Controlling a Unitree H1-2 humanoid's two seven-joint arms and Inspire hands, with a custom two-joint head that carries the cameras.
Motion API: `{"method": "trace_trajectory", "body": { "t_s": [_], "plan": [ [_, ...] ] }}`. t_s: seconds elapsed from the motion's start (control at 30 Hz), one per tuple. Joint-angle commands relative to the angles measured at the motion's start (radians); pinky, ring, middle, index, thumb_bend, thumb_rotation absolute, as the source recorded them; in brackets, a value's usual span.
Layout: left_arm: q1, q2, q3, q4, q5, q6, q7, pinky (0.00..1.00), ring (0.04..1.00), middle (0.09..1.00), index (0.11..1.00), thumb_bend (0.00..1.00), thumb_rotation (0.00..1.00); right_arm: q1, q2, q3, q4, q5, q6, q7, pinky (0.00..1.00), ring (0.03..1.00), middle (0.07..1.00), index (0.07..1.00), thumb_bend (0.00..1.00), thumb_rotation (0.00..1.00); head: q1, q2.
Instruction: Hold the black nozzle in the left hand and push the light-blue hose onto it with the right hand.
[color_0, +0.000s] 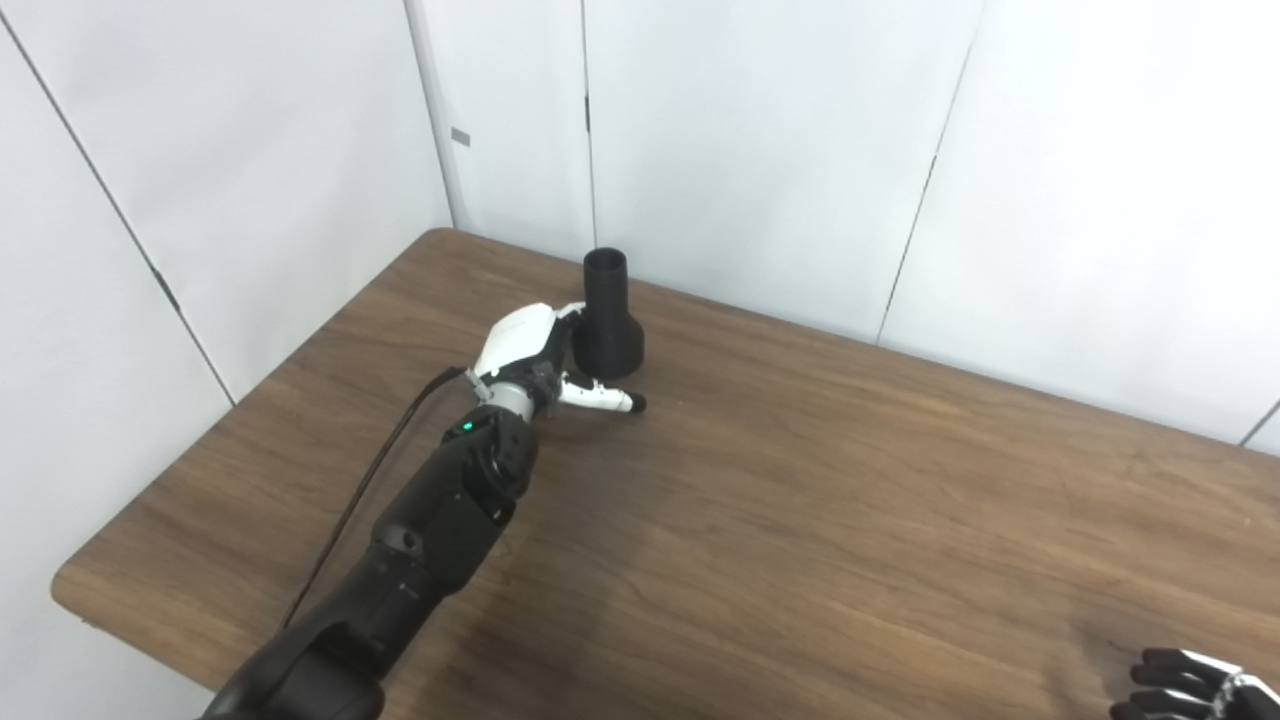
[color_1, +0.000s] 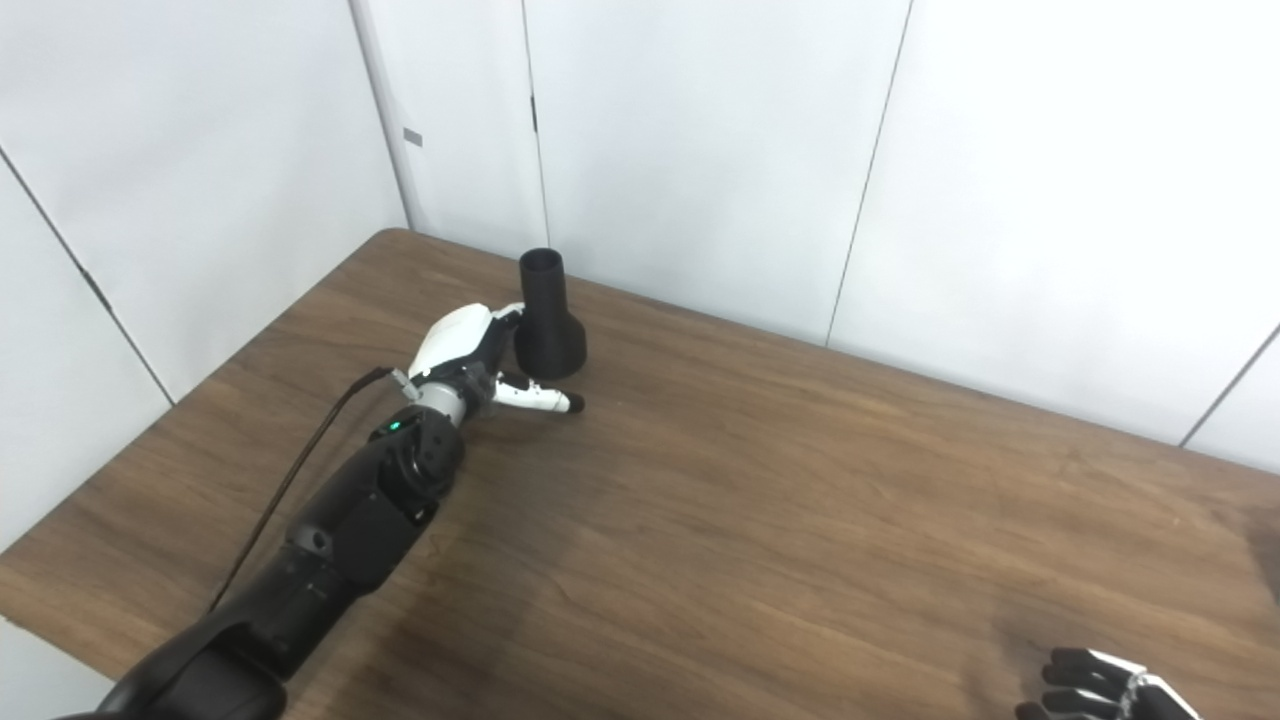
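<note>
1. At the far left of the brown wood-grain table (color_0: 800, 520), a black plastic nozzle (color_0: 606, 318) stands upright on its wide flared base, with its narrow open tube end pointing up.
2. The nozzle sits close to the far table edge, just in front of the white panelled wall (color_0: 760, 150).
3. The left hand (color_0: 535, 352), white-shelled with black fingertips, is placed against the left, near side of the nozzle's flared base.
4. The thumb (color_0: 603, 397) extends to the right along the table surface, passing just in front of the base.
5. The remaining fingers reach behind the left side of the base and are mostly hidden; the hand brackets the nozzle, but whether it grasps it firmly cannot be determined.
6. The nozzle base rests on the table; it is not lifted.
7. The left forearm (color_0: 440, 520), black with a small green indicator light near the wrist, runs from the near left edge toward the nozzle, with a black cable (color_0: 360, 500) alongside it.
8. The right hand (color_1: 1095, 685) is at the near right corner, well apart from the nozzle; only dark curled fingertips are visible, so its state cannot be determined.
</note>
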Motion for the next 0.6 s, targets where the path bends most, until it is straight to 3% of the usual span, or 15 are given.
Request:
{"method": "trace_trajectory", "body": {
  "t_s": [0.0, 0.27, 0.47, 0.57],
  "plan": [
    [-0.003, -0.015, -0.007, 0.035, -0.020, 0.016, -0.024, 1.00, 0.914, 0.903, 0.879, 1.00, 0.27, 0.002, 0.003, 0.001, -0.035, 0.011, -0.005, 0.011, 0.47, 0.562, 0.602, 0.604, 0.27, 0.11, -0.003, 0.001],
    [-0.007, -0.014, -0.047, 0.069, 0.012, -0.011, -0.003, 1.00, 0.894, 0.884, 0.887, 1.00, 0.32, 0.011, -0.003, 0.006, -0.045, 0.002, -0.002, 0.012, 0.48, 0.566, 0.607, 0.607, 0.27, 0.08, -0.011, 0.005],
    [0.000, -0.041, -0.022, 0.105, 0.012, -0.079, 0.109, 0.99, 0.824, 0.806, 0.798, 1.00, 0.27, 0.021, 0.001, 0.010, -0.069, 0.003, 0.018, 0.013, 0.48, 0.572, 0.610, 0.612, 0.27, 0.06, -0.013, 0.010],
    [0.007, -0.050, -0.025, 0.137, 0.033, -0.146, 0.202, 0.91, 0.724, 0.696, 0.699, 1.00, 0.23, 0.022, -0.002, 0.012, -0.074, -0.001, 0.021, 0.016, 0.48, 0.571, 0.609, 0.610, 0.27, 0.03, -0.017, 0.015]
  ]
}}
